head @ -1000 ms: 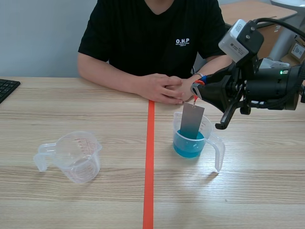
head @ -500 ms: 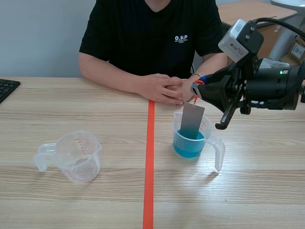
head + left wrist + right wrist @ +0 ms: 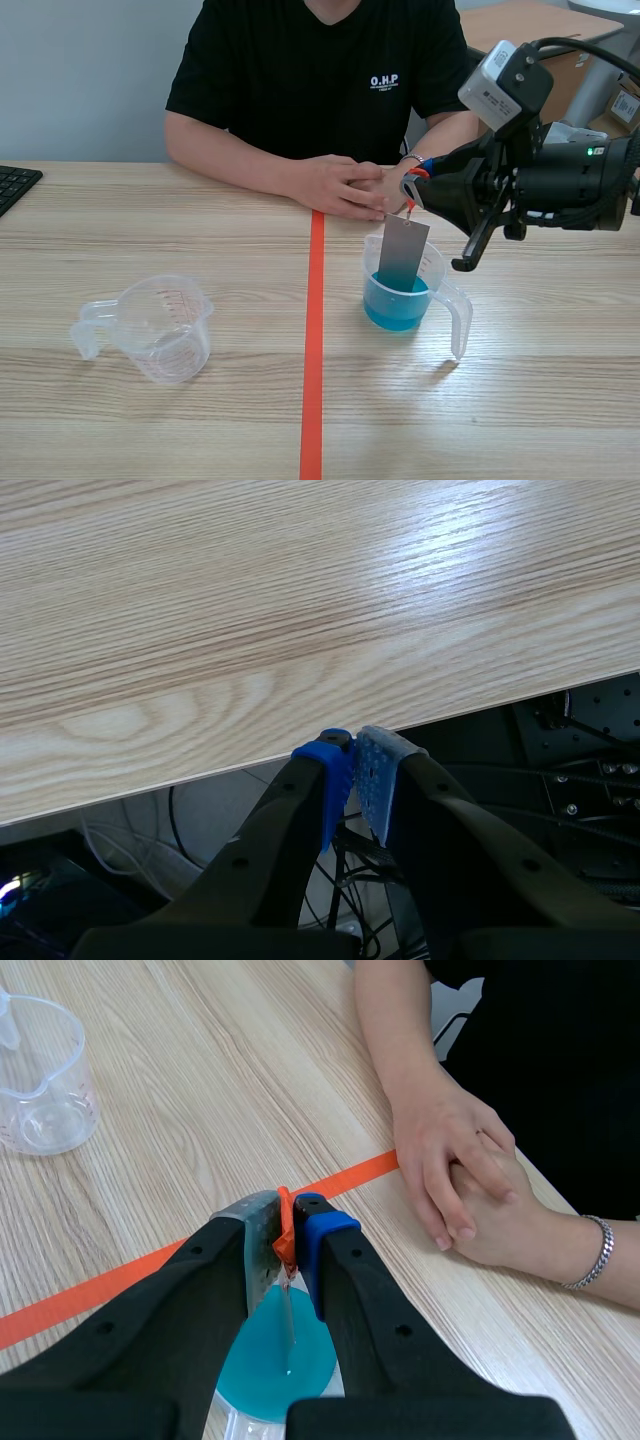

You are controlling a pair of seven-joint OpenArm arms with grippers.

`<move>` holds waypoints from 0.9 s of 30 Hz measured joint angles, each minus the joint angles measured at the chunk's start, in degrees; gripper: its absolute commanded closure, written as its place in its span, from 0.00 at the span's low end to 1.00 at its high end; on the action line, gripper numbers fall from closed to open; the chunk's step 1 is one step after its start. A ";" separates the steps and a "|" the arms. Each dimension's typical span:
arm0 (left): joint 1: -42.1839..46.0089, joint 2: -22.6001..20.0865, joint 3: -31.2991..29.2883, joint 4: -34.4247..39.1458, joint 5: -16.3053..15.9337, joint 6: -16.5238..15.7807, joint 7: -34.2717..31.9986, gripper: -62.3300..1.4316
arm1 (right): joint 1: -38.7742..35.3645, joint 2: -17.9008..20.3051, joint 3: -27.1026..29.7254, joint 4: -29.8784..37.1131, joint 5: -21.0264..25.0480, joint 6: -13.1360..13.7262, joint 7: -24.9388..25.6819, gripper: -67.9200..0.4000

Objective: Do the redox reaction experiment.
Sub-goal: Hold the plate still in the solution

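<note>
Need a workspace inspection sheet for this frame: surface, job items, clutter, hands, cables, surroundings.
Surface: wooden table with one orange-red tape line down the middle; no spills seen.
Job's things: metal plate hanging with its lower end in the blue liquid of the right jug; empty clear jug left of the tape.
Clutter: keyboard corner at the table's left edge.
Hands: right hand shut on the metal plate's red-tabbed top; left hand shut on nothing, off the table's edge.
Cables: black cable over the right arm; loose wires under the table.
Surroundings: person seated opposite, clasped hands resting just behind the right jug.
</note>
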 measured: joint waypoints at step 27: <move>0.00 0.00 0.00 0.00 0.00 0.00 0.00 0.90 | -0.17 4.96 4.17 8.50 14.60 0.11 -8.61 0.97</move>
